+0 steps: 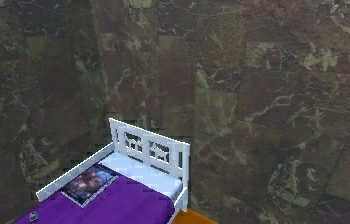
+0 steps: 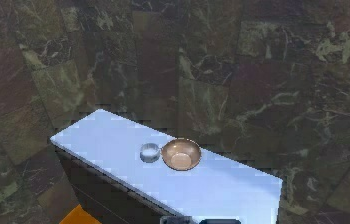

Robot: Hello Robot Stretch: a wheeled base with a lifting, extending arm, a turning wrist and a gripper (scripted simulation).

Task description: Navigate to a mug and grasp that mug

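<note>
Mug (image 2: 149, 152), if the small pale round vessel is one, stands on the worktop (image 2: 93, 135), nearer its far edge. We see a dark marble wall (image 1: 263, 90), a white-framed bed (image 1: 148, 180) with a purple cover, and a copper bowl (image 2: 181, 154) just beside the vessel. A dark shape at the bottom edge may be the gripper (image 2: 188, 219); we cannot tell whether it holds anything.
</note>
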